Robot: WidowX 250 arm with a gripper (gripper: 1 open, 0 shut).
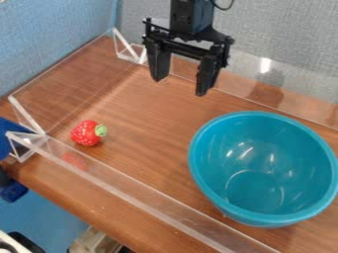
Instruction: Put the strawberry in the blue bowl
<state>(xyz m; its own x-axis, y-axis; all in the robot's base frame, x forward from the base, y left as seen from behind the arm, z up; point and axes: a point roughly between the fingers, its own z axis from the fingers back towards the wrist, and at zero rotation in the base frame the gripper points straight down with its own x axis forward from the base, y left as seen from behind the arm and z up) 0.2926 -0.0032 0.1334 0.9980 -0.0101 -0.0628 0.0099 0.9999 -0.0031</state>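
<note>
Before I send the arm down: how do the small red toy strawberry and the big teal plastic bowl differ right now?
The small red toy strawberry with a green leafy top is far smaller than the large round teal-blue plastic bowl. The strawberry lies near the left clear wall; the bowl sits at the right. The strawberry is solid and matte-looking; the bowl is hollow, glossy and empty. Both rest on the wooden tabletop, untouched by the open gripper.

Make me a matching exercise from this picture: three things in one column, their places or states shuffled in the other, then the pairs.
Things:
1. strawberry
2. blue bowl
3. gripper

Places or states:
A. at the right, nothing inside
B. up at the back, fingers apart, holding nothing
C. on the wood at the left, near the clear wall

Pairs: 1-C, 2-A, 3-B
</note>
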